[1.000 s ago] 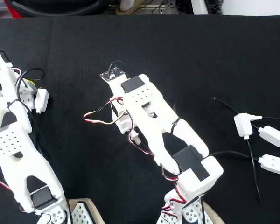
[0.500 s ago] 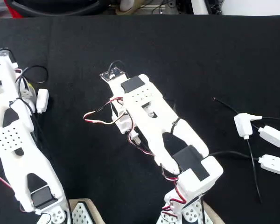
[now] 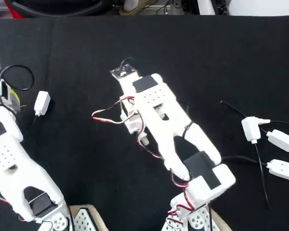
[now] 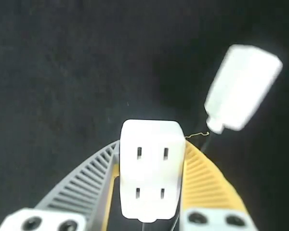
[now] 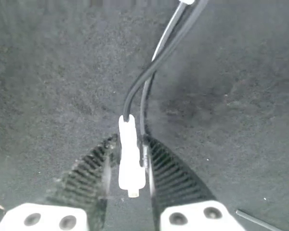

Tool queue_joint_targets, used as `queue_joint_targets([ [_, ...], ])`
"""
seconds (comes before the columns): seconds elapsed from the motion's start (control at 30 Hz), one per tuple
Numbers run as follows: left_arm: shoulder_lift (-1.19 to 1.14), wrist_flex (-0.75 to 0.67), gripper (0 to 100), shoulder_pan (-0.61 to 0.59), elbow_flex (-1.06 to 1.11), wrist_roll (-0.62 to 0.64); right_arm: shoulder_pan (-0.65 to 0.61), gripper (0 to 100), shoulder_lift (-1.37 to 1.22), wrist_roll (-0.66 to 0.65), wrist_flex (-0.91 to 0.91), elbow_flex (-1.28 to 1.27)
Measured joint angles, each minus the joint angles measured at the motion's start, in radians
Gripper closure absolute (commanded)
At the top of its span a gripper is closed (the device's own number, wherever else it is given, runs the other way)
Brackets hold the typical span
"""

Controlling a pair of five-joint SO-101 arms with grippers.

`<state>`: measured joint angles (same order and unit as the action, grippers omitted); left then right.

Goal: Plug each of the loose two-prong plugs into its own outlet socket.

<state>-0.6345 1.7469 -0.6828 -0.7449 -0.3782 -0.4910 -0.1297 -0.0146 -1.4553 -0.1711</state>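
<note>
My left gripper (image 4: pixel 151 144) is shut on a white outlet block (image 4: pixel 151 168) whose two pairs of slots face the camera. Just beyond it a loose white outlet block lies on the black cloth. From above, that block (image 3: pixel 42 102) lies to the right of the left arm (image 3: pixel 5 144), apart from it. My right gripper (image 5: pixel 129 140) is shut on a slim white plug (image 5: pixel 130 161), and its black cord (image 5: pixel 156 62) runs away over the cloth. The right arm (image 3: pixel 159 110) stands at the table's middle and hides its own gripper.
Three white plug and socket pieces lie at the right edge: one (image 3: pixel 252 128), another (image 3: pixel 282 139) and a third (image 3: pixel 284 168), with thin black cords (image 3: pixel 260 163) trailing around them. Red and white wires (image 3: pixel 106 118) loop beside the right arm.
The left arm has swung left, away from the loose white outlet block, which stays on the cloth. The right arm has shifted slightly up and to the right.
</note>
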Motion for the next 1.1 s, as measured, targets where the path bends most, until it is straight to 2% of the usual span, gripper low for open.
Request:
queue_joint_targets([
  [0.2, 0.410, -0.051, 95, 0.075, 0.379, -0.048, 0.049, 98.5, 0.084, 0.000, -0.005, -0.051],
  [0.43, 1.043, -0.338, 91, 0.341, 1.120, -0.109, 0.095, 98.5, 0.230, 0.000, -0.008, -0.121],
  [0.53, 1.231, -0.391, 93, 0.465, 1.376, -0.123, 0.132, 98.5, 0.287, 0.000, -0.008, -0.138],
  [0.67, 1.270, -0.430, 94, 0.643, 1.527, -0.167, 0.169, 98.5, 0.339, 0.000, -0.008, -0.161],
  [0.8, 1.270, -0.569, 94, 0.779, 1.669, -0.232, 0.206, 98.5, 0.373, 0.000, -0.008, -0.167],
  [0.93, 1.270, -0.723, 94, 0.885, 1.806, -0.293, 0.267, 98.5, 0.400, 0.000, -0.008, -0.167],
  [1.0, 1.274, -0.750, 93, 0.914, 1.817, -0.319, 0.282, 98.5, 0.414, 0.000, -0.008, -0.167],
  [1.1, 1.274, -0.764, 86, 0.951, 1.818, -0.359, 0.285, 98.5, 0.420, 0.000, -0.008, -0.167],
])
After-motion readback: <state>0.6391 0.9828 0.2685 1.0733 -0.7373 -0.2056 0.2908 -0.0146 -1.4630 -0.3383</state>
